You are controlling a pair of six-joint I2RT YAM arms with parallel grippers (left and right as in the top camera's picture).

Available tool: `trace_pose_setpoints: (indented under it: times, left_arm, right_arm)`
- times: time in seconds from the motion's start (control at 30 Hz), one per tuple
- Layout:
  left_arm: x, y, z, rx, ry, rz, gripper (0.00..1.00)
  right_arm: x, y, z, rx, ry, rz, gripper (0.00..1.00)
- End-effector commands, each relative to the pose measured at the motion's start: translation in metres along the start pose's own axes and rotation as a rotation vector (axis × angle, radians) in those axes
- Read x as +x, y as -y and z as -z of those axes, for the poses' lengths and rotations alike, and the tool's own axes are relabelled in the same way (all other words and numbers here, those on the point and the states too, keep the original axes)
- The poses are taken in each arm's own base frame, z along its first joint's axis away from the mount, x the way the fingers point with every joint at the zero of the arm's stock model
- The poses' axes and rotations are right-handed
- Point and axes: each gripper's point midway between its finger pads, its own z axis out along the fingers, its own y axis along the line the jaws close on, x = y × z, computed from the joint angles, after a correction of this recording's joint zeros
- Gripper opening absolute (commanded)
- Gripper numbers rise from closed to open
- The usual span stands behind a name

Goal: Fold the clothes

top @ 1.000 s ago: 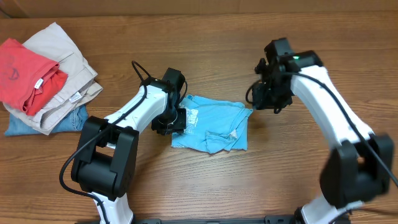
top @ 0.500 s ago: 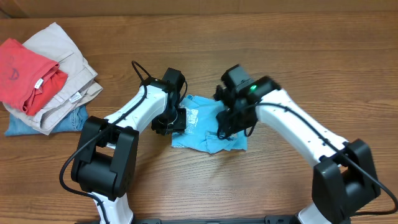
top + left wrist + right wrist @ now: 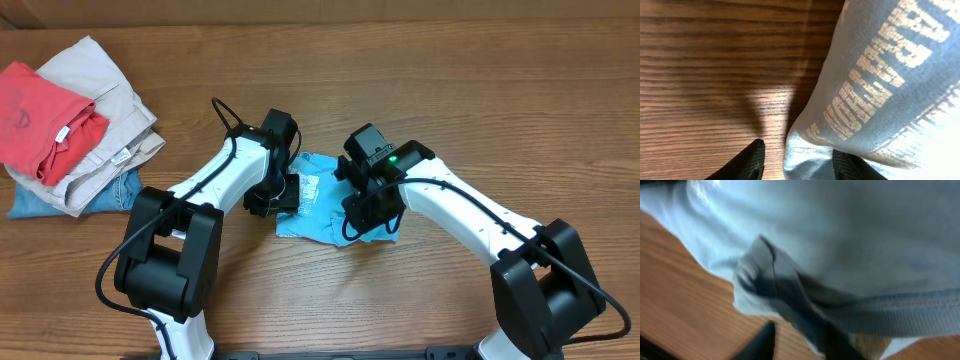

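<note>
- T-shirt (image 3: 318, 212) in sky blue lies rumpled and partly folded near the middle of the worktop (image 3: 450, 80). Its white lettering (image 3: 310, 186) faces up toward its 9 o'clock edge.
- The left end effector (image 3: 272, 197) sits low at the shirt's 9 o'clock edge.
- In the left wrist view, the left end effector's fingers (image 3: 747, 162) stand apart astride the hem. A strip of bare wood shows between one finger and the cloth, so nothing is pinched.
- The right end effector (image 3: 368, 212) is down over the shirt's 3 o'clock half and hides much of it from above.
- The right wrist view is blurred. It shows two dark fingers (image 3: 760, 340) parted around a bunched fold (image 3: 765, 275), with wood visible in the gap and no clamp on the cloth.
- At the worktop's 10 o'clock, well apart from the shirt, sits a pile. A red T-shirt (image 3: 35, 115) lies on beige trousers (image 3: 100, 110), with blue denim (image 3: 40, 203) underneath.
</note>
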Motion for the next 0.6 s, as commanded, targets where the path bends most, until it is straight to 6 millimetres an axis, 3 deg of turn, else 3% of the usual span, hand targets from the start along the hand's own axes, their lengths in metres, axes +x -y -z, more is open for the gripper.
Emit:
trace_pose_setpoints:
  times: [0.0,0.1,0.17,0.23,0.37,0.47,0.57]
  left_arm:
    - [0.001,0.001,-0.003,0.006,-0.007,0.007,0.48]
    - [0.001,0.001,-0.003,0.006,-0.007,0.007,0.48]
    - [0.001,0.001,-0.003,0.006,-0.008,0.007,0.48]
    - [0.002,0.001,-0.003,0.006,-0.009,0.007,0.48]
    - [0.003,0.000,-0.003,0.004,-0.014,0.008,0.48]
    - [0.003,0.000,-0.003,0.003,-0.016,0.008,0.48]
    - [0.004,0.000,-0.003,0.002,-0.018,0.008,0.48]
  right_arm:
    - [0.005,-0.005,-0.002,-0.013,-0.021,0.011,0.44]
    - [0.007,-0.011,-0.003,-0.027,-0.027,0.026,0.53]
    - [0.007,-0.014,-0.004,-0.027,-0.027,0.045,0.53]
    - [0.006,-0.016,-0.005,-0.025,-0.020,0.054,0.44]
    - [0.005,-0.017,-0.005,-0.024,-0.017,0.062,0.07]
    - [0.010,-0.006,-0.005,0.038,-0.037,0.048,0.04]
    - [0.019,0.020,-0.002,0.165,-0.068,-0.022,0.04]
